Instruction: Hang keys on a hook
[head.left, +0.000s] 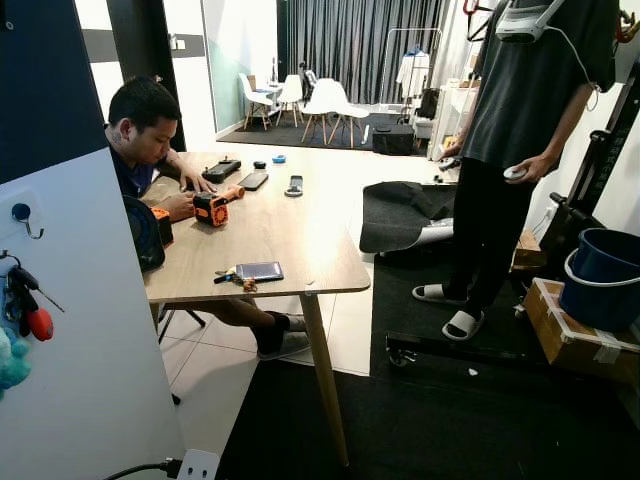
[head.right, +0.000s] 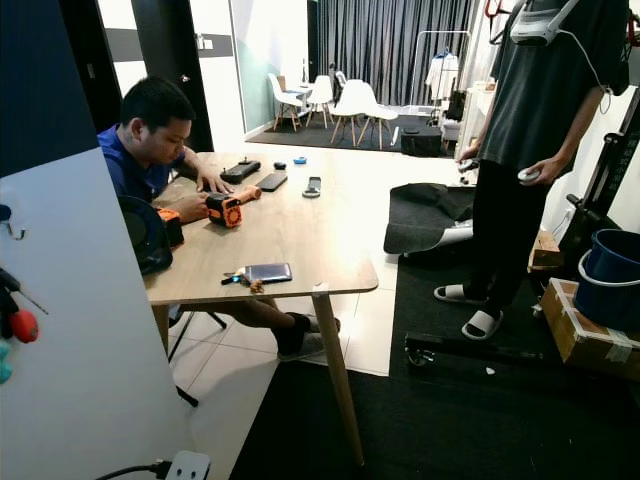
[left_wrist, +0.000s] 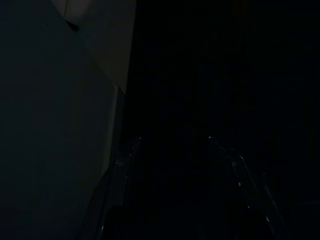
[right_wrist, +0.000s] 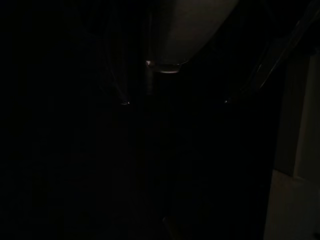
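1. A white panel (head.left: 90, 330) is standing close on the robot's left, carrying a hook (head.left: 22, 216) with bare board around it and, lower down, a bunch of keys (head.left: 25, 300) hanging against the panel.
2. A wooden table (head.left: 290, 235) is jutting out just beyond the panel, its near corner and slanted leg (head.left: 325, 375) crowding the path forward.
3. A seated person (head.left: 145, 140) is occupying the table's far left side, hemming in that flank.
4. A standing person (head.left: 520, 150) is blocking the right, with a blue bucket (head.left: 605, 275) and cardboard box (head.left: 575, 335) sitting beside them.
5. Dark floor mat (head.left: 450, 420) between table leg and box is lying open.
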